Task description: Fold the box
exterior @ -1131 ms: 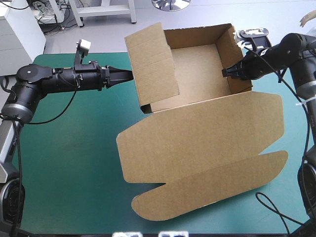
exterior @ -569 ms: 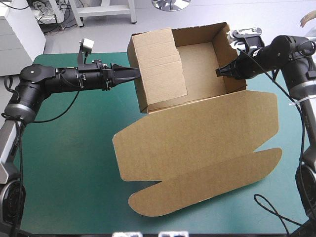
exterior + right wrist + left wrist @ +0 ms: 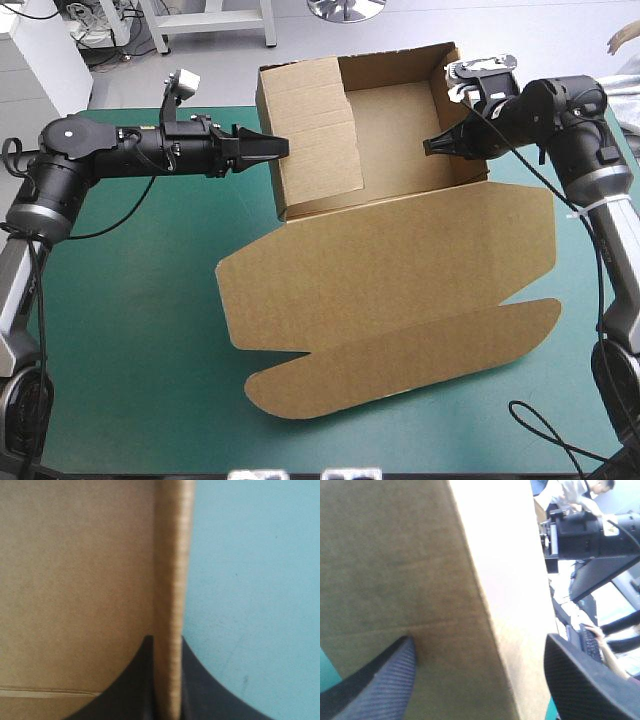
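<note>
The box sits across the middle of the counter, with its raised tray part near the far edge and its lid lying flat toward the near edge. On the left, your left gripper is released, its black fingers spread on either side of the left wall. In the left wrist view one finger lies against the brown face and the other stands well clear. Push the board deep between them before you clench, and take the wall low, where it looks stiffer, not at its free corner. On the right, your right gripper is clenched on the edge of the right wall, and its wrist view shows the board pinched upright between the tips. Hold that pinch square to the board. Once both sides are held, move the arms together at one pace. An uneven pull would likely twist the tray or drag the lid across the counter.
</note>
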Motion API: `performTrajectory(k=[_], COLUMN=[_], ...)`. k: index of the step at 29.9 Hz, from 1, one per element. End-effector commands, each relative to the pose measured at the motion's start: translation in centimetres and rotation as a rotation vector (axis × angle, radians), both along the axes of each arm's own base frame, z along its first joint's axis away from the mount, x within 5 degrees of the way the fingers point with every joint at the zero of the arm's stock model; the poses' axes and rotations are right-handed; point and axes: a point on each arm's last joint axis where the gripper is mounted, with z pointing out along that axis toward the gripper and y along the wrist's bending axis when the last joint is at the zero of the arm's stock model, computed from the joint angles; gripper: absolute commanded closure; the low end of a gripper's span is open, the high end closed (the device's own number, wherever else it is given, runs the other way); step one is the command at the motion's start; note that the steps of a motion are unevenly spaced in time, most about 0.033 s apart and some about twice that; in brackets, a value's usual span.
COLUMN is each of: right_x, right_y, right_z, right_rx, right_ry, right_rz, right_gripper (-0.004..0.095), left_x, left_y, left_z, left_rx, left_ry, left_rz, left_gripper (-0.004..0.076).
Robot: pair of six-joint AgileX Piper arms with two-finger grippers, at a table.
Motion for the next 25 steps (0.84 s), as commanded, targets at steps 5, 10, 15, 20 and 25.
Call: performTrajectory(k=[5,10,15,20,25], right_x=[-1.4,-1.4,-1.5,-1.7,-1.8], right_y=[1.6,1.7,2.1,3.0,4.2], right_z=[3.3,3.3,3.3,3.2,2.7], right_rx=[0.134,0.159,0.159,0.125,0.118], right_ry=[-0.145,-0.142,-0.141,-0.147,-0.138], right_rz=[0.007,-0.005,0.006,0.007,0.023], right_gripper=[0.0921,0.0921,0.0921,0.0921,0.0921], left_x=[-1.3,-1.4,-1.9,-2.9,-3.1], left_y=[0.3,-1.2,-2.9,-4.5,-4.8], left_z=[4.3,4.5,5.0,5.6,4.9], left_rx=[0.13,0.291,0.438,0.516,0.642], left_ry=[-0.073,-0.094,-0.153,-0.19,-0.19], left_rz=[0.166,0.282,0.419,0.506,0.564], left_gripper=[0.0211,0.0212,0.0223,0.0232,0.0274])
